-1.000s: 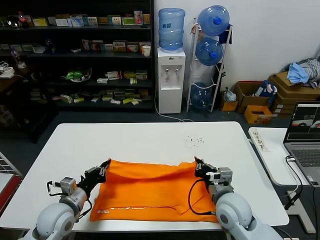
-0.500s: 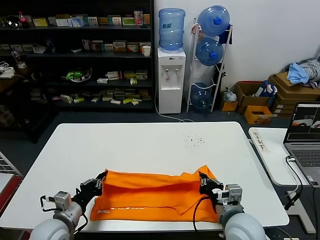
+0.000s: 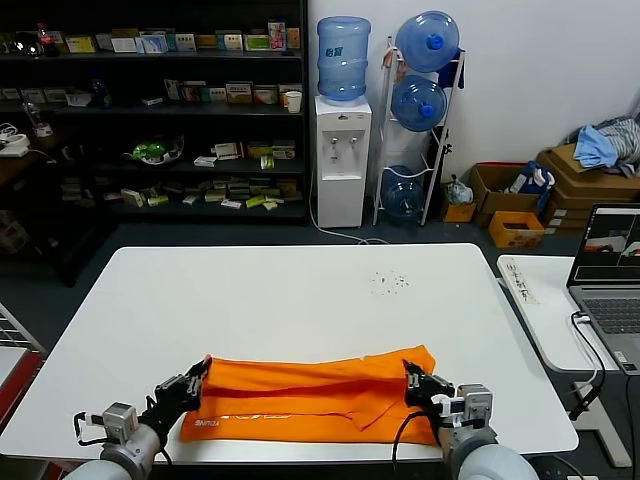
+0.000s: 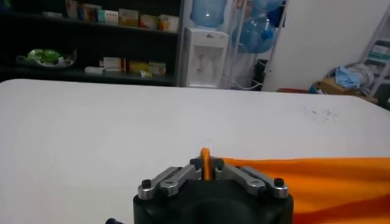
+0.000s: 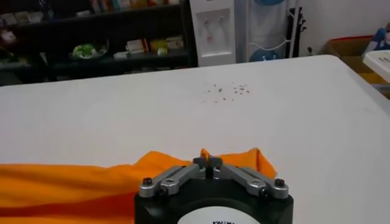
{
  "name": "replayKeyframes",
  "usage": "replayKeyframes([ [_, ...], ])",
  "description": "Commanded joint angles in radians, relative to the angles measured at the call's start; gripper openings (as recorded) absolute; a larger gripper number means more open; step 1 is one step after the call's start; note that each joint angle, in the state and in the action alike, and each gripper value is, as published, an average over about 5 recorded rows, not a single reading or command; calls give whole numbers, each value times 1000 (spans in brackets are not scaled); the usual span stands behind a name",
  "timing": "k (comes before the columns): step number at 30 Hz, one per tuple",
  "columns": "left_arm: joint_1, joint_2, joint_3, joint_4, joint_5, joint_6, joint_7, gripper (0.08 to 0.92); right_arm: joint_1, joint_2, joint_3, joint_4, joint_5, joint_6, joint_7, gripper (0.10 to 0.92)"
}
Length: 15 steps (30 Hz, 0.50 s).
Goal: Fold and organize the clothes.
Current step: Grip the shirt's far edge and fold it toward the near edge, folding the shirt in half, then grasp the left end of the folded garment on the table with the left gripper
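The 2 grippers, left gripper [image 3: 197, 374] and right gripper [image 3: 412, 377], each pinch an edge of the orange T-shirt [image 3: 310, 395] near the table's [image 3: 300, 290] front edge, mid-fold, and should next lay it flat, I think.

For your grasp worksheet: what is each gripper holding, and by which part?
Both hold the orange T-shirt: left gripper pinches its left edge, right gripper its right edge.

Both arms reach forward, low at the near edge. The left claw [image 3: 197, 377] and right claw [image 3: 412, 378] are each pinched closed on orange fabric.
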State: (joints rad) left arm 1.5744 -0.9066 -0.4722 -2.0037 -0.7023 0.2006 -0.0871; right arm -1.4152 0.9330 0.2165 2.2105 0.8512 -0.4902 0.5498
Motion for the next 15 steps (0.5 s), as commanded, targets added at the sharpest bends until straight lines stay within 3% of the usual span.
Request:
replayKeyframes([
  [1,34,-4,-19,-13,2,1,-5,239,-61,-11,55,51,-1,-8,-23,252],
  [15,105,-32,-36,-10,1,25,-11,646,-153,3,151,109,-38,8,-56,659],
])
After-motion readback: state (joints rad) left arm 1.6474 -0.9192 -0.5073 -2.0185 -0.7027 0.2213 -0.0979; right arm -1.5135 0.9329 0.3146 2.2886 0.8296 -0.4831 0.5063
